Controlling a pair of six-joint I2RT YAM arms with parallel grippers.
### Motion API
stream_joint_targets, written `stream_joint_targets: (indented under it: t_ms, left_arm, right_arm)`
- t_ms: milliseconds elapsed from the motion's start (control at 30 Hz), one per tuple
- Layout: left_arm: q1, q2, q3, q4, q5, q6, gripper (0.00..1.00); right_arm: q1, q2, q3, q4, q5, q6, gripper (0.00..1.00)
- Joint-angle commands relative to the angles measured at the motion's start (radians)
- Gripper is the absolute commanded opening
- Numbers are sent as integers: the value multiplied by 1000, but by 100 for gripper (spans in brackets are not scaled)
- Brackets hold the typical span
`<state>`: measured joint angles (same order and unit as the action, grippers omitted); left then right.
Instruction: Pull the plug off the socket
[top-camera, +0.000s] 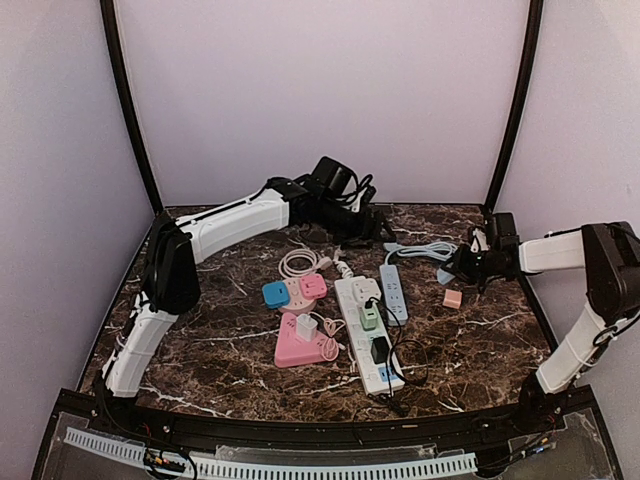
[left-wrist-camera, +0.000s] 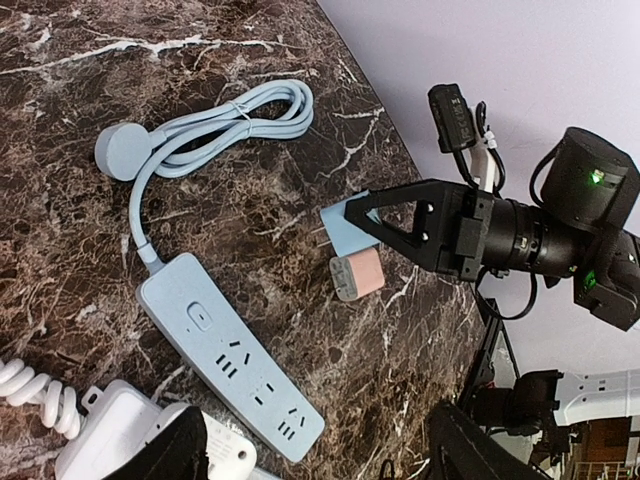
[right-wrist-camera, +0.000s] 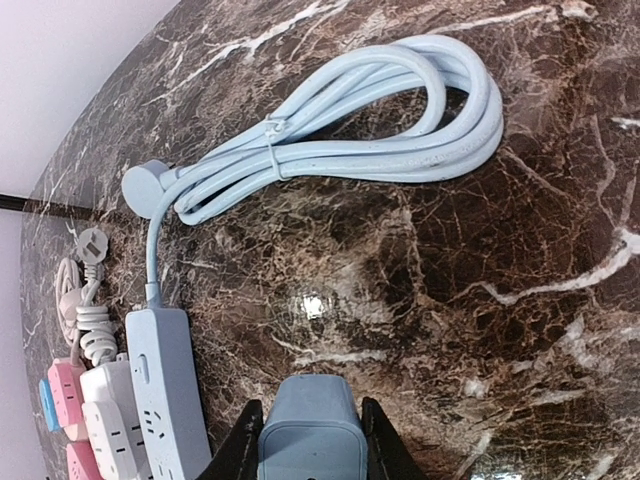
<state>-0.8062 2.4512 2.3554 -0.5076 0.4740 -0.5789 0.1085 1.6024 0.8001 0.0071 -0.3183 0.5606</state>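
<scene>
My right gripper (right-wrist-camera: 309, 410) is shut on a light blue plug (right-wrist-camera: 308, 432) and holds it above the marble table, right of the light blue power strip (right-wrist-camera: 160, 390). The left wrist view shows the same plug (left-wrist-camera: 345, 226) with its prongs free, between the right gripper's fingers (left-wrist-camera: 400, 205), just above a pink plug (left-wrist-camera: 357, 277) lying on the table. The blue strip (left-wrist-camera: 230, 360) has all its sockets empty. My left gripper (left-wrist-camera: 320, 450) is open and empty above the strip's far end. From the top view, the right gripper (top-camera: 460, 266) is at the right and the left gripper (top-camera: 375, 228) at the back.
The blue strip's coiled cable (top-camera: 425, 250) lies at the back right. A white power strip (top-camera: 368, 330) carries green and black plugs. A pink triangular socket (top-camera: 300, 347) holds a white plug. A pink-and-blue socket (top-camera: 293, 292) and a white cord (top-camera: 300, 262) lie to the left.
</scene>
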Motion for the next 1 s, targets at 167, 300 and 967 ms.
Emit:
stream_joint_targets:
  t_ms: [167,300,967]
  left_arm:
    - [9,-172,-181,-17,36,50,75]
    - [27,-226,-259,1,45,57,75]
    - [74,-392,-494,64,42,59,74]
  right_arm:
    - [-35,-3,-38,21,-1,25,36]
    - [-39,-8,-29,-4,9,34,44]
    - [318,-214,174,-410,261,-14,57]
